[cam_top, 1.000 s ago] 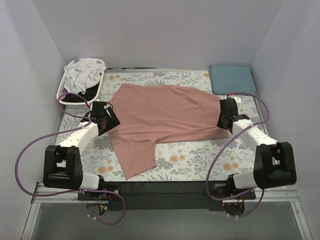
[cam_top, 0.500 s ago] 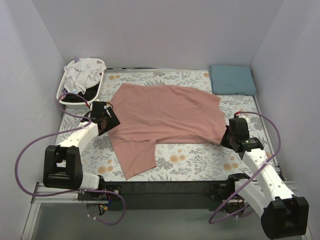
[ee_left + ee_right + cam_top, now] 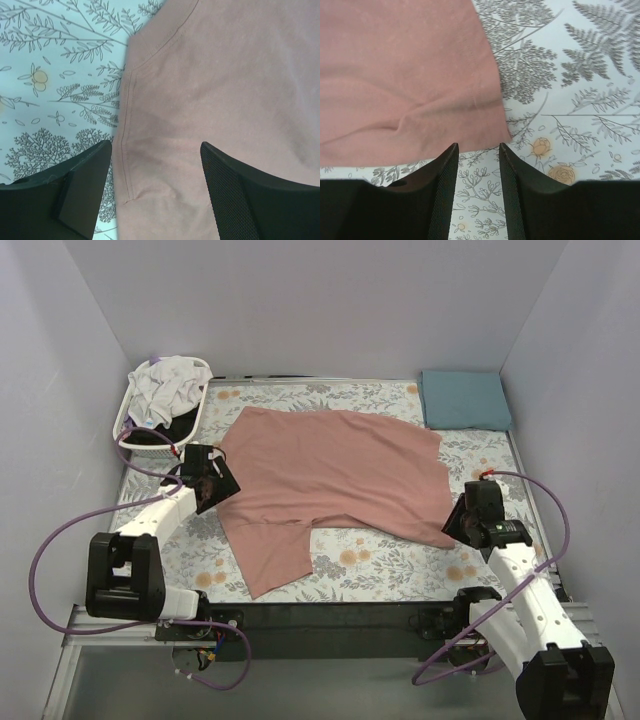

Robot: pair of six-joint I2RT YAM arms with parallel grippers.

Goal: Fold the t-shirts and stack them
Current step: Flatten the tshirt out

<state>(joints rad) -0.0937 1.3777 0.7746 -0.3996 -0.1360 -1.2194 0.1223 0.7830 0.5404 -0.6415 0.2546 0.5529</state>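
A large dusty-pink t-shirt (image 3: pixel 330 475) lies spread over the floral cloth, one sleeve trailing toward the front edge. My left gripper (image 3: pixel 212 480) hovers open over its left edge (image 3: pixel 150 125), with a seam between the wide jaws (image 3: pixel 155 165). My right gripper (image 3: pixel 462 522) sits just off the shirt's right corner (image 3: pixel 490 125), jaws open and nothing between them (image 3: pixel 478 150). A folded teal-blue t-shirt (image 3: pixel 464 399) rests at the back right. White and dark t-shirts (image 3: pixel 165 390) fill the basket.
The white slatted basket (image 3: pixel 136 436) stands at the back left corner. The grey-and-orange floral cloth (image 3: pixel 400 560) covers the table. Pale walls close in on three sides. Purple cables loop beside both arm bases.
My right gripper has pulled back toward the front right, dragging the shirt's right corner with it, then let go and opened. The left arm has not moved.
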